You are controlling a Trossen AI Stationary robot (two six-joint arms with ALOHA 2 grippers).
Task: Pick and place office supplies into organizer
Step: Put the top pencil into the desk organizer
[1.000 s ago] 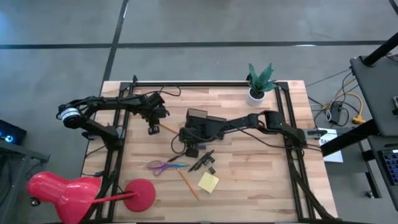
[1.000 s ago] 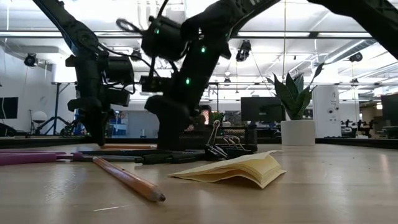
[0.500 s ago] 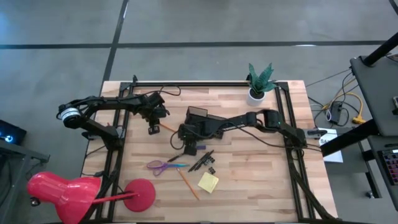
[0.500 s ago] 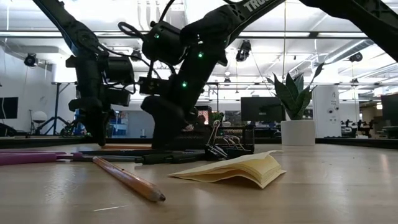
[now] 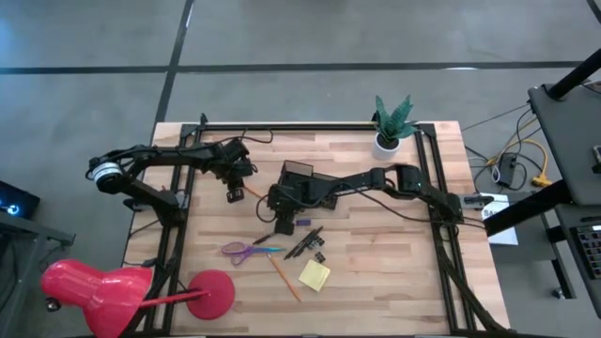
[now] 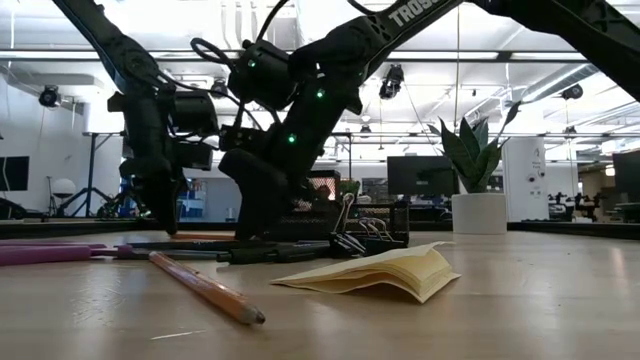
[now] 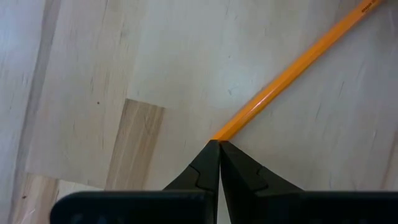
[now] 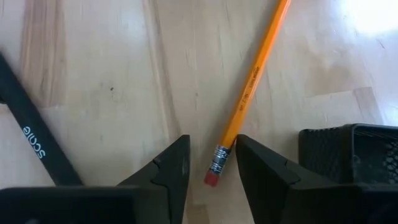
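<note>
Your right gripper (image 8: 211, 163) sits low over the middle of the table (image 5: 394, 253), just beside the organizer (image 5: 299, 176), whose dark mesh corner shows at the edge of the right wrist view. Its fingers stand apart on either side of the eraser end of an orange pencil (image 8: 249, 99); you can see a gap on both sides, so they are not yet pinching it. A black pen (image 8: 31, 140) lies on the wood beside that gripper. Your left gripper (image 7: 219, 144) is down at the table too, left of the organizer, with its fingers pressed together and their tips meeting at one end of a pencil; you cannot tell whether that end is actually caught between them. Nearer the front edge you have the rest of the supplies lying loose: the purple-handled scissors (image 5: 246, 250), a second pencil (image 5: 283, 277), the yellow sticky-note pad (image 5: 315, 274) and a small black clip (image 5: 319, 256).
</note>
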